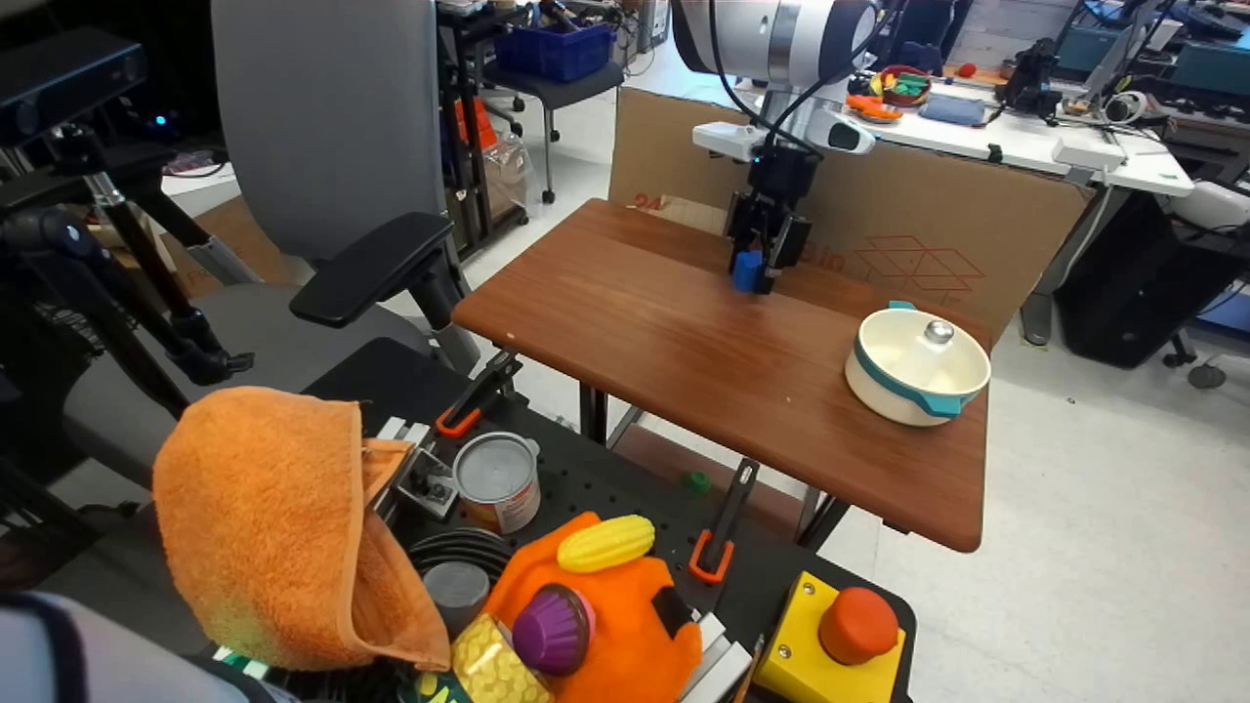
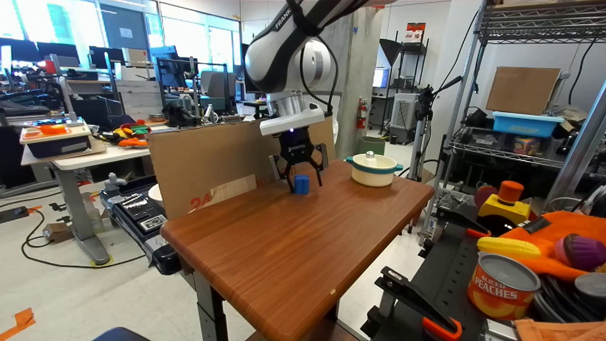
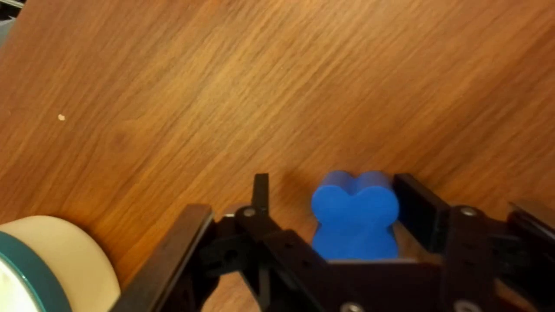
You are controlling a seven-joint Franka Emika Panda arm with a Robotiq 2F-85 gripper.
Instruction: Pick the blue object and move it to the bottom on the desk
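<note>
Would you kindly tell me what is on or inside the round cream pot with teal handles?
On top sits a round cream lid with a shiny silver knob. The lid covers the pot in both exterior views, so whether anything is inside cannot be seen.

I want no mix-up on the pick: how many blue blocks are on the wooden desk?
1: the blue block, on the wooden desk between the open jaws of the end effector. Any inside the lidded pot would be hidden.

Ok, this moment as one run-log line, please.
blue block: on desk, between jaws | jaws: open, gap on one side | grasp: not yet closed | lidded pot: on desk, outside jaws
</note>
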